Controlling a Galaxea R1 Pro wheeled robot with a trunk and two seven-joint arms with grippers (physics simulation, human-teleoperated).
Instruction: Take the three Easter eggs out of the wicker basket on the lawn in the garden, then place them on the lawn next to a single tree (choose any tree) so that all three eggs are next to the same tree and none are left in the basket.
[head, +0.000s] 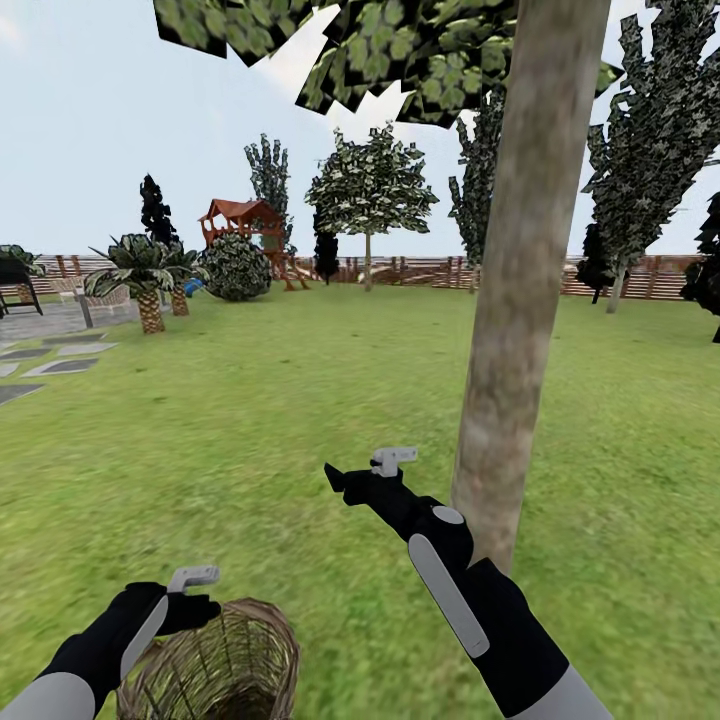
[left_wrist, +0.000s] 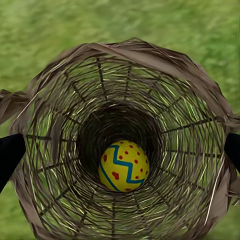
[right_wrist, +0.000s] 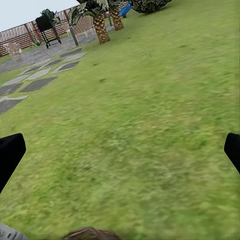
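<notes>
Wicker basket on lawn beside tree

The head camera looks forward and slightly down across the patchy green lawn toward the brown slatted wooden fence, with the thick mottled grey-tan tree trunk close at right and both arms low in the foreground. The left wrist camera faces straight down, very near, into the round brown open-weave wicker basket, the same basket seen at the head view's lower edge. The right wrist camera sits low over the grass, facing out toward the grey paving slabs and short scaly-trunked palms, which the head view also shows at far left.
</notes>
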